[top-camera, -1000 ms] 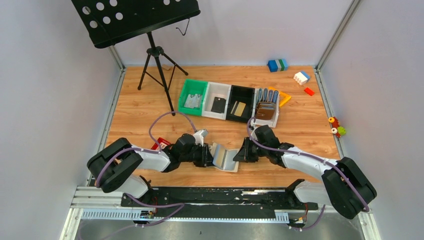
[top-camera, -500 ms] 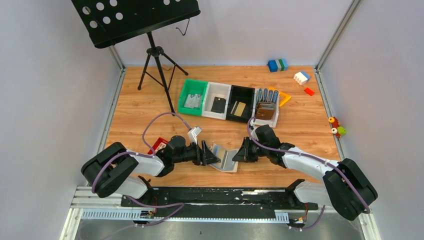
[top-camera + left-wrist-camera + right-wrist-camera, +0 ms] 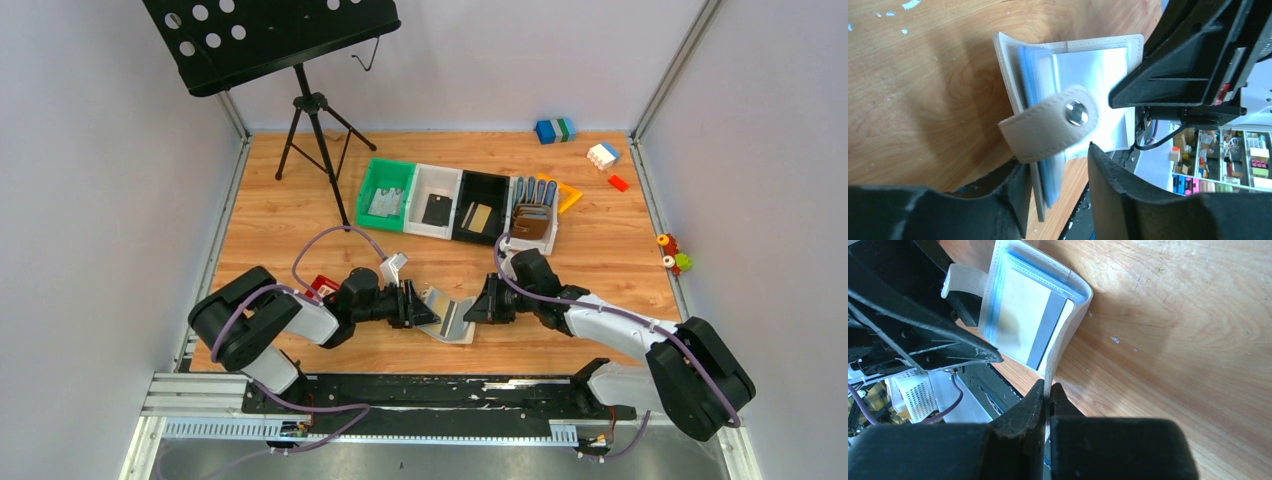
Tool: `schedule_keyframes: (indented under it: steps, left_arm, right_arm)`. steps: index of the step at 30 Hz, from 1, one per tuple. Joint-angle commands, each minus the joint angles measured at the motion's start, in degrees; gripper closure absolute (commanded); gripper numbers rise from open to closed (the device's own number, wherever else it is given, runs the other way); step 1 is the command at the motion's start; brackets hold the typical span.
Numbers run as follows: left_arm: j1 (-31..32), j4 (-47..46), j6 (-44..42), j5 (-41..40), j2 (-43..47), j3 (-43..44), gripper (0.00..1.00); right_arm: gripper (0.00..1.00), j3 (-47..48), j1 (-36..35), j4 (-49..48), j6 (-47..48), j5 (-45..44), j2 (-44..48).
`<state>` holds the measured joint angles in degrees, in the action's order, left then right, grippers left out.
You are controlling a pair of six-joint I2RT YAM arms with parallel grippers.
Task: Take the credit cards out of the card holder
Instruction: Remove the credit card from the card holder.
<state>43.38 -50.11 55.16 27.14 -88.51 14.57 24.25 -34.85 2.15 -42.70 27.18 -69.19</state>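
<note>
The pale grey-beige card holder (image 3: 452, 318) lies open on the table between both grippers. My right gripper (image 3: 476, 306) is shut on the edge of its right cover (image 3: 1079, 305). A cream credit card (image 3: 1020, 315) with a dark stripe sits in a clear blue-edged sleeve inside. My left gripper (image 3: 418, 306) is open. The holder's left flap and sleeves (image 3: 1048, 165) stand between its fingers, against the left finger (image 3: 1013, 200). The closing tab with its metal snap (image 3: 1075, 112) hangs over the flap. A gold-tan card (image 3: 477, 216) lies in the black bin.
A row of bins (image 3: 455, 205) stands behind the holder: green, white, black, and one with brown wallets (image 3: 531, 220). A music stand tripod (image 3: 315, 140) is at the back left. A red object (image 3: 322, 286) lies by the left arm. Toy blocks (image 3: 603, 155) lie at the back right.
My left gripper has let go of the holder's left edge, turned its wrist and opened. It now straddles the left flap. The right gripper still holds the right cover.
</note>
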Motion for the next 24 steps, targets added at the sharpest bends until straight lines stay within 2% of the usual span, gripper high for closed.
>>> schedule_keyframes:
  steps: [1,2,4,8,11,16,24]
  left_arm:
    - [-0.1,-1.7,-1.1,0.6,-2.3,2.1,0.58]
    - [-0.1,-2.6,-0.8,0.5,-2.6,1.9,0.64]
    - [-0.1,-3.9,-0.3,0.6,-2.7,1.4,0.67]
    - [-0.1,-3.9,-0.3,0.6,-2.3,1.2,0.56]
    - [-0.1,-4.4,-0.2,0.6,-2.1,1.2,0.54]
    - [-0.5,-5.6,0.4,0.7,-1.9,0.7,0.55]
    - [-1.4,-9.2,2.0,1.7,-2.7,-0.2,0.63]
  right_arm:
    - [1.00,1.0,-0.4,-2.5,1.7,1.0,1.2]
    - [1.00,1.0,-0.4,-2.4,2.1,0.4,1.2]
    - [1.00,0.9,-0.3,0.2,2.9,-0.7,1.3]
    - [1.00,0.7,-0.3,1.0,4.1,-1.2,1.4]
    - [1.00,0.3,-0.4,0.9,4.3,-0.8,1.3]
    - [1.00,-0.3,-0.3,0.5,4.4,-0.6,1.6]
    - [1.00,-1.3,-0.3,-0.6,4.4,0.0,1.6]
